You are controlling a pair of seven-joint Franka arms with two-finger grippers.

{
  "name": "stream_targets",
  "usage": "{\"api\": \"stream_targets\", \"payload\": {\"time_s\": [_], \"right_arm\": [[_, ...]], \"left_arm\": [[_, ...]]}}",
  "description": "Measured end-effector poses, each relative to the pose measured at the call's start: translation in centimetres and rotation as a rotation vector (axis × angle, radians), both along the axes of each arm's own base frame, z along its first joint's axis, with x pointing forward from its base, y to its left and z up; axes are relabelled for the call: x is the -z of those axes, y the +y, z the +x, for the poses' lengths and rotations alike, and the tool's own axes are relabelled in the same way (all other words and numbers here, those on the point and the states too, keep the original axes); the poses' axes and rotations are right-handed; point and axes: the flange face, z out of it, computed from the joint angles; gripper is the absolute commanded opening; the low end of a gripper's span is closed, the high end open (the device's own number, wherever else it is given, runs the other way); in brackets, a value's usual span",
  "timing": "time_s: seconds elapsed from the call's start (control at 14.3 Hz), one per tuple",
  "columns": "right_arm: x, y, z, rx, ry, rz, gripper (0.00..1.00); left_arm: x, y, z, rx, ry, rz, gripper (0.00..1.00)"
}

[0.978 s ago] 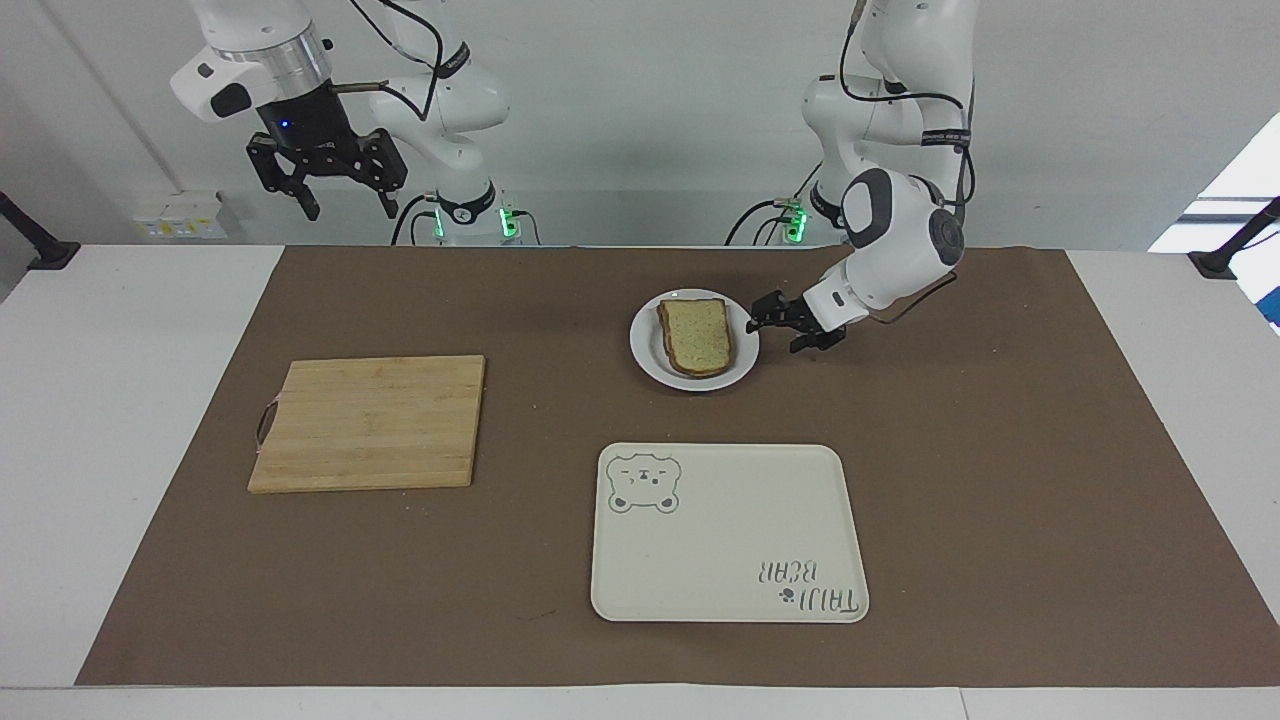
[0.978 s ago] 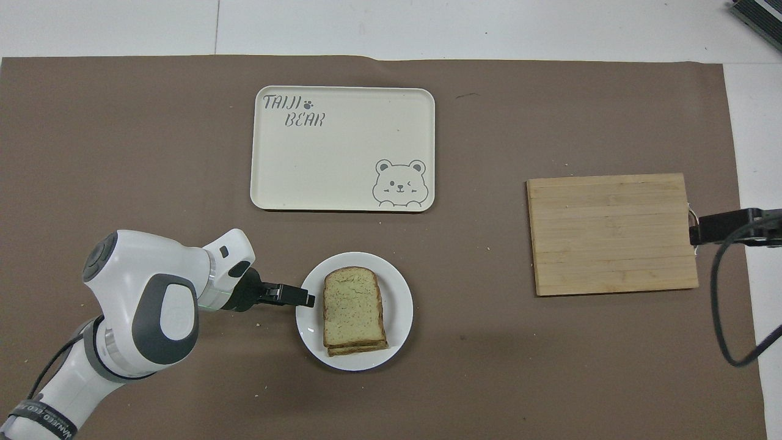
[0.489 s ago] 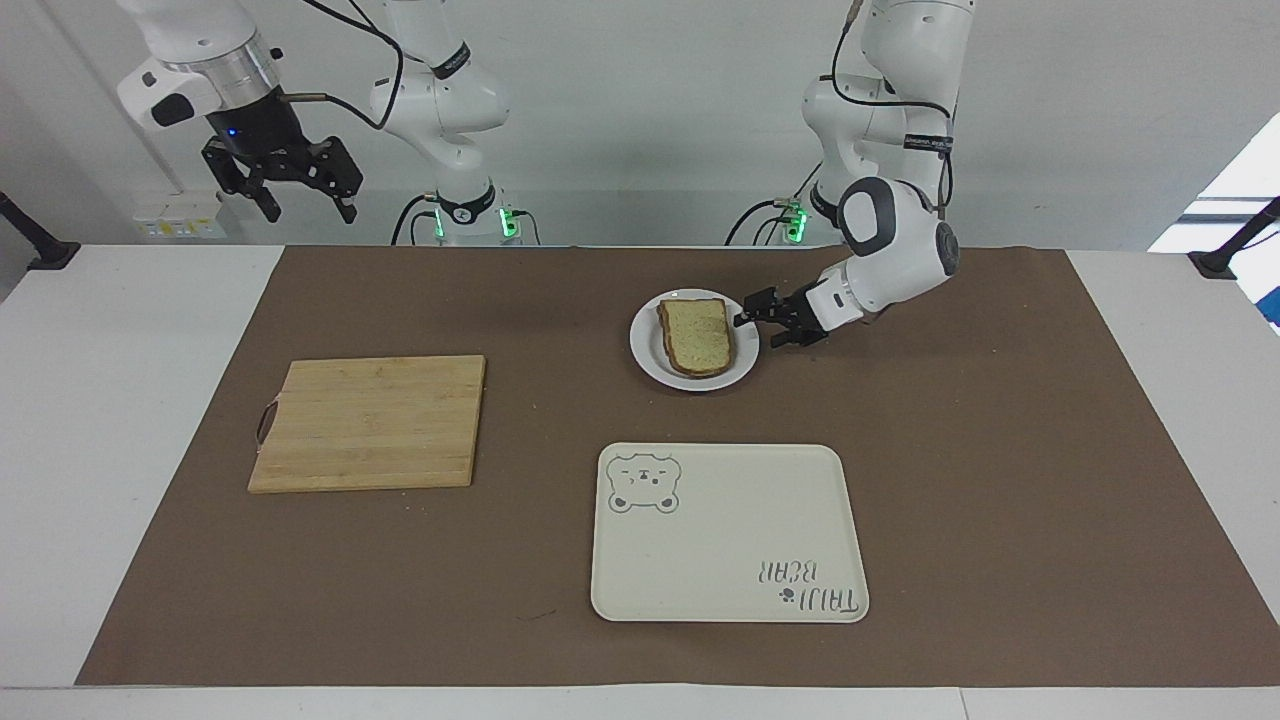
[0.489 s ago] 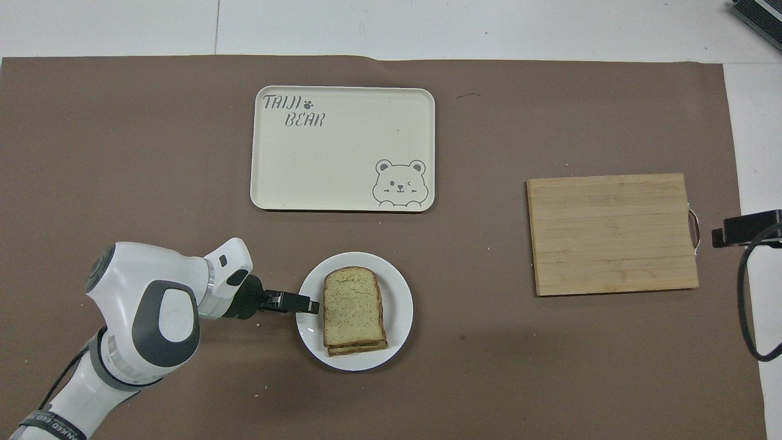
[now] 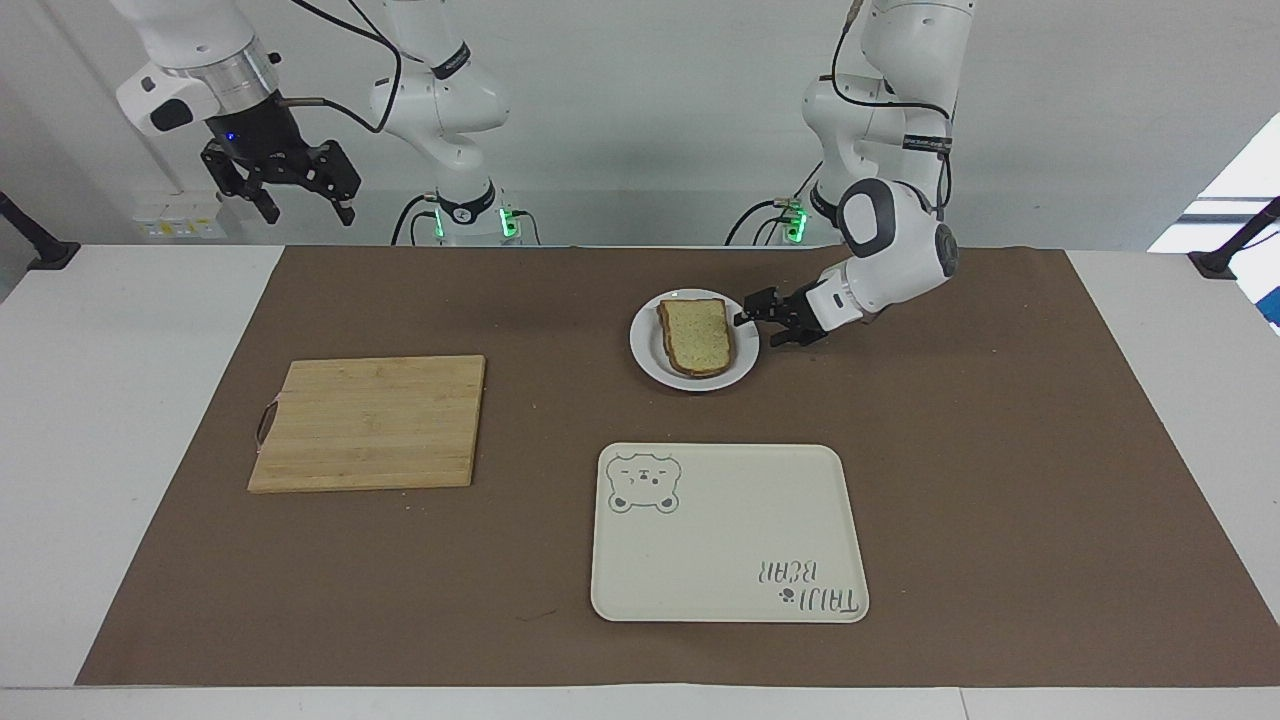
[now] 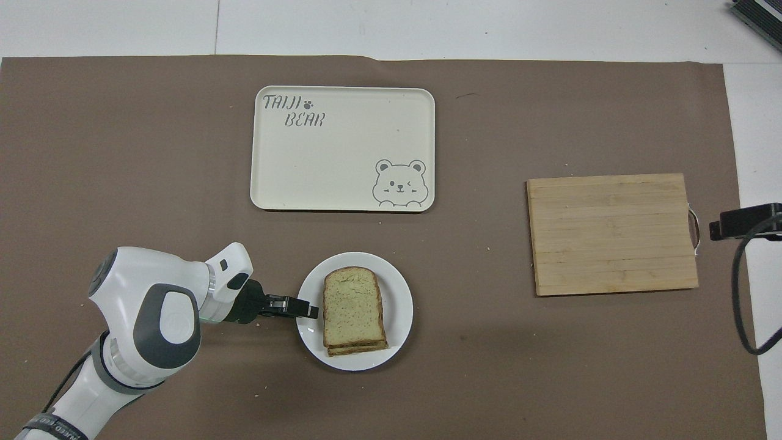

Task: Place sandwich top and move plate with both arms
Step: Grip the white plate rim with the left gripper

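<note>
Sandwich top (image 5: 698,335) is already sitting stacked on the plate (image 5: 648,362) near the table's robot-side edge; left gripper (image 5: 742,318) is reaching its rim, grip unclear, right gripper (image 5: 297,212) is hanging open, plate move pending.

The words "TAIJI BEAR" are printed on the cream tray (image 6: 342,148), with a small paw mark after "TAIJI". A bear face is drawn in the tray's other corner. In the facing view the words are seen upside down. No other words can be read
</note>
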Motion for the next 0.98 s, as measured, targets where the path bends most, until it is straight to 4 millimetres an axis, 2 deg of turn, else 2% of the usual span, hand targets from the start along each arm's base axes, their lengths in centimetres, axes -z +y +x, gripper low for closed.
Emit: {"api": "stream_targets", "payload": {"time_s": [0.21, 0.35, 0.77, 0.98], "right_arm": [[-0.2, 0.1, 0.5, -0.003, -0.021, -0.005, 1.00], [-0.4, 0.4, 0.6, -0.022, -0.029, -0.009, 1.00], [-0.7, 2.4, 0.8, -0.062, -0.049, -0.019, 1.00], [-0.8, 1.7, 0.8, -0.053, -0.054, -0.014, 1.00]], "left_arm": [[0.3, 0.0, -0.2, -0.024, 0.017, -0.019, 0.58], [0.9, 0.0, -0.4, -0.030, 0.028, -0.026, 0.49], [1.5, 0.1, -0.5, -0.029, 0.035, -0.026, 0.44], [2.5, 0.2, -0.8, -0.025, 0.032, -0.060, 0.34]]}}
